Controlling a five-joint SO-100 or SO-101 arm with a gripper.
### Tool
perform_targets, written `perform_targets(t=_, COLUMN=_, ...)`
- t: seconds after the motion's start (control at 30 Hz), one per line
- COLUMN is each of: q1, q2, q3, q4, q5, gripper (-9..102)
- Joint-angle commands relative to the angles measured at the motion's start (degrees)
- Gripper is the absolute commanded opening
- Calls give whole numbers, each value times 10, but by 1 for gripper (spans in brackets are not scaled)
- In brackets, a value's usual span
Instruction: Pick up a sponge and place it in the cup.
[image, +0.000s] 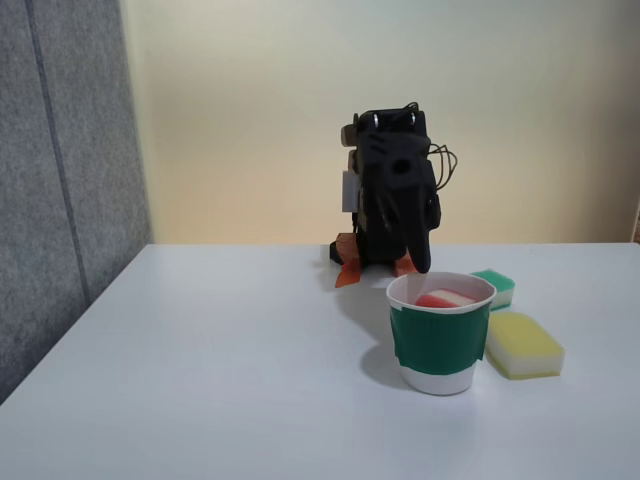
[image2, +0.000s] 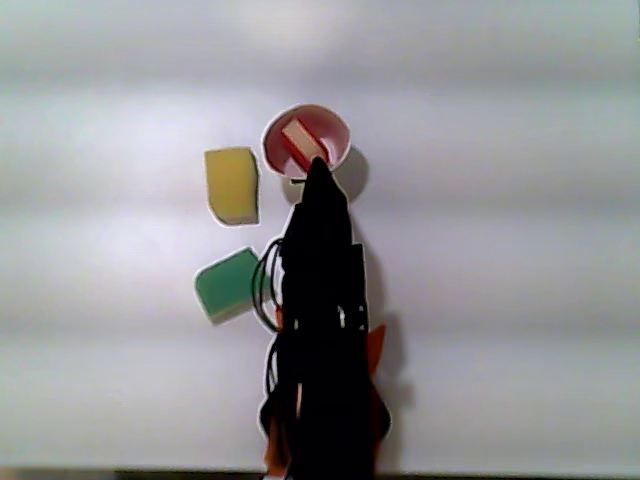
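**Sponge in cup**

The sponge (image: 446, 298) lay inside the cup (image: 440, 340). The gripper (image2: 317, 165) hung at the cup's rim; whether open or closed could not be told. A yellow sponge (image: 524, 345) and green sponge (image: 497, 287) lay beside the cup.

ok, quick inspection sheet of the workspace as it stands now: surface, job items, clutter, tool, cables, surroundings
Surface: white table, bare apart from the items listed.
Job's things: red-and-white sponge lies inside the cup; cup upright, white with a green band. The other view also shows the sponge in the cup.
Clutter: yellow sponge beside the cup; green-topped sponge behind it. Both lie flat on the table.
Tool: black tool tip sits at the cup's rim; open or shut cannot be told.
Cables: thin dark wires loop at the arm's side.
Surroundings: cream wall; grey panel on the fixed view's left.
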Motion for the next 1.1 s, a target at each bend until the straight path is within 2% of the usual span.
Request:
perform_targets(t=0.0, q1=5, q2=8, q3=10, q4=3, q5=2, gripper=0)
perform_targets(t=0.17, q1=8, q2=8, q3=48, q4=-17, q5=6, gripper=0)
perform_targets(t=0.33, q1=21, q2=9, q3=54, q4=25, q5=-4, gripper=0)
perform_targets(t=0.53, q1=27, q2=9, q3=54, q4=-11, q5=-18, gripper=0)
perform_targets(t=0.7, q1=34, q2=10, q3=54, q4=16, q5=2, gripper=0)
perform_targets(t=0.9, q1=37, q2=10, q3=54, q4=-149, q5=-13, gripper=0)
perform_targets(t=1.07, q1=75, q2=10, q3=54, q4=-230, q5=7, gripper=0)
